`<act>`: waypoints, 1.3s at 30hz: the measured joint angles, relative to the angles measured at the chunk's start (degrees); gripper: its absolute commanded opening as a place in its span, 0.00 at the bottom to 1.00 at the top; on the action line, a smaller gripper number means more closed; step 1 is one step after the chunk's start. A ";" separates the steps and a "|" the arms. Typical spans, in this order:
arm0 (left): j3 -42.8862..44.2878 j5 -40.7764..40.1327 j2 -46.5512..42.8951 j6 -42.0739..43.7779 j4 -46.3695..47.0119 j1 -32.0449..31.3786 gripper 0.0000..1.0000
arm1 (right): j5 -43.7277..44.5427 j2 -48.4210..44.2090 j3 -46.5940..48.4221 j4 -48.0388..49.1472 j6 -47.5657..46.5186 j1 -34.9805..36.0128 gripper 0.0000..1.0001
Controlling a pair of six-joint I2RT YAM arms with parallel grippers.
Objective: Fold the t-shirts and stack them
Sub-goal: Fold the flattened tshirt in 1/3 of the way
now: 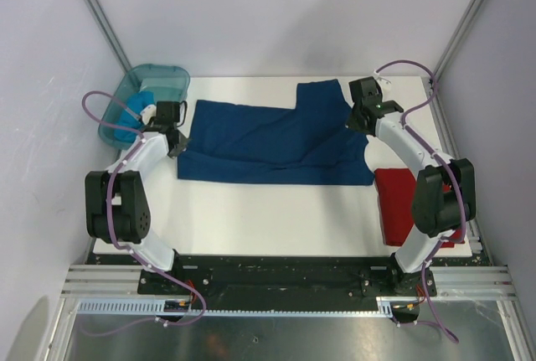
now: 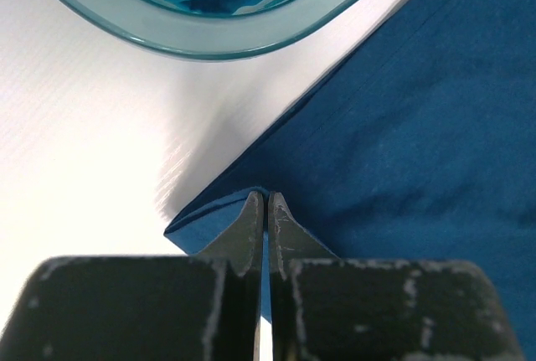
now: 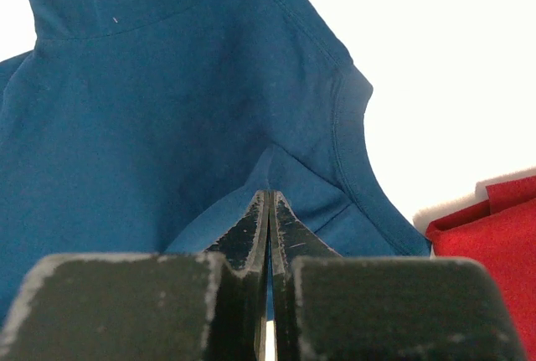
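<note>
The navy blue t-shirt (image 1: 276, 143) lies flat across the middle of the white table, one sleeve pointing toward the back. At its left corner, my left gripper (image 1: 174, 139) is shut on a pinch of the cloth's edge (image 2: 267, 196). My right gripper (image 1: 360, 120) is shut on a raised fold of the same shirt (image 3: 270, 196) near the collar. A folded red t-shirt (image 1: 398, 202) rests at the right, partly under the right arm. The turquoise t-shirt (image 1: 138, 111) is bunched inside the tub.
A translucent teal plastic tub (image 1: 167, 80) stands at the back left corner, close to the left gripper, its rim (image 2: 209, 43) just beyond the navy cloth. Bare white table (image 1: 268, 219) lies in front of the navy shirt. Grey walls and metal posts enclose the table.
</note>
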 measured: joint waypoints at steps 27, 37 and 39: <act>4.11 1.46 10.03 0.09 1.40 0.20 0.00 | 0.55 -0.04 -0.33 -0.66 1.68 -2.60 0.00; 5.03 3.56 11.17 2.32 2.21 0.20 0.51 | -2.84 3.37 0.15 3.96 -0.66 -2.93 0.44; 5.03 4.85 11.13 3.56 2.56 0.20 0.65 | -3.65 5.49 1.81 3.65 -1.51 -2.86 0.53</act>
